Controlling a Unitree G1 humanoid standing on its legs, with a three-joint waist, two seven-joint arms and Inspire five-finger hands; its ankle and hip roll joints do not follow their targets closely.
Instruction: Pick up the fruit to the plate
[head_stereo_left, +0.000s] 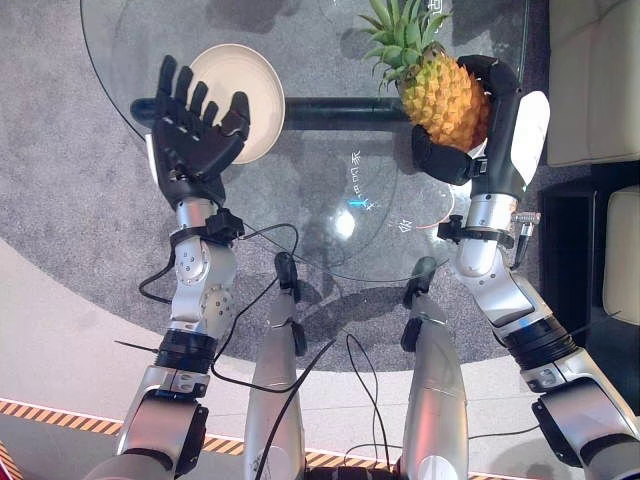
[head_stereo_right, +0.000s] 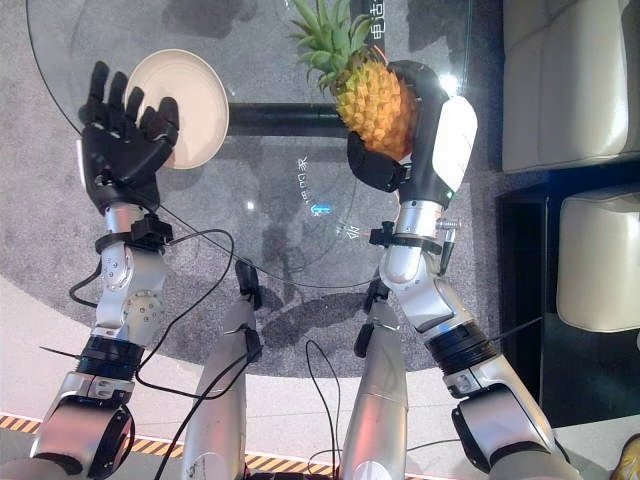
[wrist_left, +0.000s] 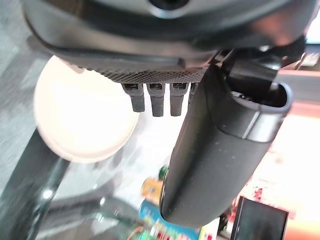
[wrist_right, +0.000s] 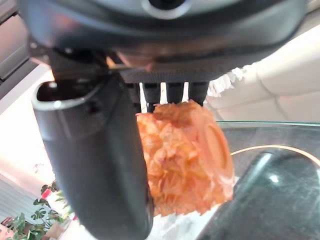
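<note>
the pineapple (head_stereo_left: 441, 98) is held above the round glass table (head_stereo_left: 330, 215), inside the right hand (head_stereo_left: 478, 140), whose fingers and thumb are curled around its orange body. its green leaves point away from the hand. the white plate (head_stereo_left: 250, 85) lies on the table well apart from the pineapple, and the left hand (head_stereo_left: 187, 125) hovers beside the plate with its fingers spread and straight.

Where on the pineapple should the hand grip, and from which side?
Grip the pineapple's rounded orange body, coming from its right side, as the right hand does now with fingers and thumb wrapped round it. The spiky leaf crown on top gives no firm hold.
</note>
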